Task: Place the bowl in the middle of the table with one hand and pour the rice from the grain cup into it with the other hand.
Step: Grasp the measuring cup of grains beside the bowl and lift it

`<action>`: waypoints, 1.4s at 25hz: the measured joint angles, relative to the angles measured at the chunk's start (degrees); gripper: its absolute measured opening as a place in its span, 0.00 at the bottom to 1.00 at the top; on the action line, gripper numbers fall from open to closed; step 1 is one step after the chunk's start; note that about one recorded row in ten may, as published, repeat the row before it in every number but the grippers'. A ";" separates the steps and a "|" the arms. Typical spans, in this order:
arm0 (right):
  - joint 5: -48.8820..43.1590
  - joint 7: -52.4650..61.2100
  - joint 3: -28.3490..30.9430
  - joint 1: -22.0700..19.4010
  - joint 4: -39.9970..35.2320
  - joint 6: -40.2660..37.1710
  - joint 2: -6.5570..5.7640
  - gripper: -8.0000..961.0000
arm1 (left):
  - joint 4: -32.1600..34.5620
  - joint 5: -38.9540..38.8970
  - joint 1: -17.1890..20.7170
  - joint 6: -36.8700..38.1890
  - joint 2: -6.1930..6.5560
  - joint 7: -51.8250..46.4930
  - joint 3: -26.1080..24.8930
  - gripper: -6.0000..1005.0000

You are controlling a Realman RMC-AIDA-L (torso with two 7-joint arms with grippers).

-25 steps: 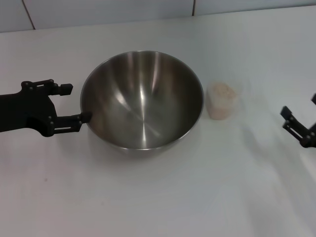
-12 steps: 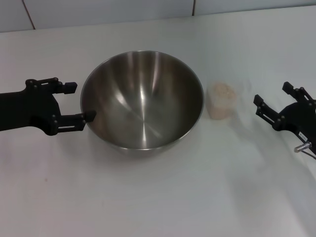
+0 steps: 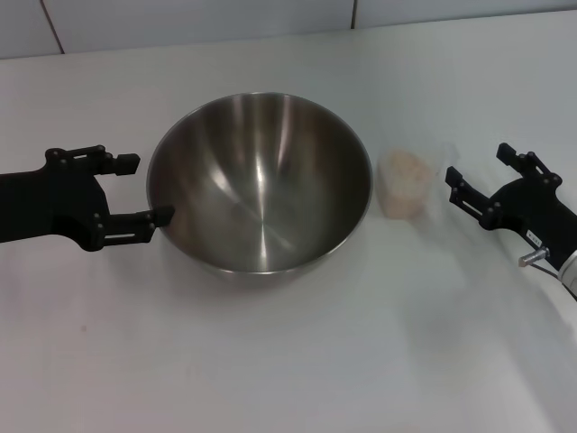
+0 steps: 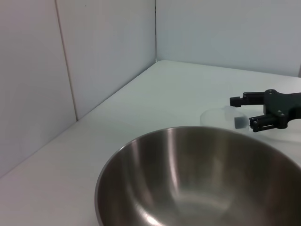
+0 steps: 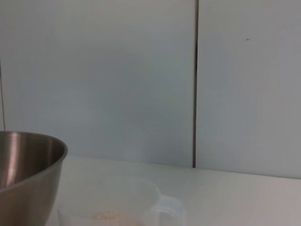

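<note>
Sitting in the middle of the table, the bowl, upright, shiny inside catching the light, nothing in it. Standing just beside its right rim, the grain cup, upright, holding the rice as a pale mound well below the brim. Hovering at the bowl's left rim, the left gripper, jaws spread wide, nothing between them, the nearer fingertip reaching just over the bowl's rim. Reaching in from the right edge, the right gripper, fingers parted and unloaded, tips pointing at the cup, close beside it but not around it. Showing again from the left wrist, that same right gripper, open beyond the bowl's far rim, right by the cup.
</note>
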 joint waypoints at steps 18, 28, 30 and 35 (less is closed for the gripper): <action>0.00 -0.15 2.37 3.32 -0.18 2.64 0.07 0.86 | 0.01 0.08 -0.16 0.59 0.07 0.00 0.54 0.78; -0.05 -1.60 2.69 3.35 0.18 2.28 0.12 0.68 | -0.01 0.19 -0.18 0.69 0.07 0.00 0.88 0.78; -0.05 -1.69 2.81 3.39 0.28 2.27 0.11 0.60 | -0.05 0.25 -0.22 0.69 0.07 0.00 0.88 0.78; -0.05 -1.72 2.85 3.44 0.33 2.26 0.11 0.40 | -0.09 0.27 -0.26 0.69 0.07 0.00 0.95 0.78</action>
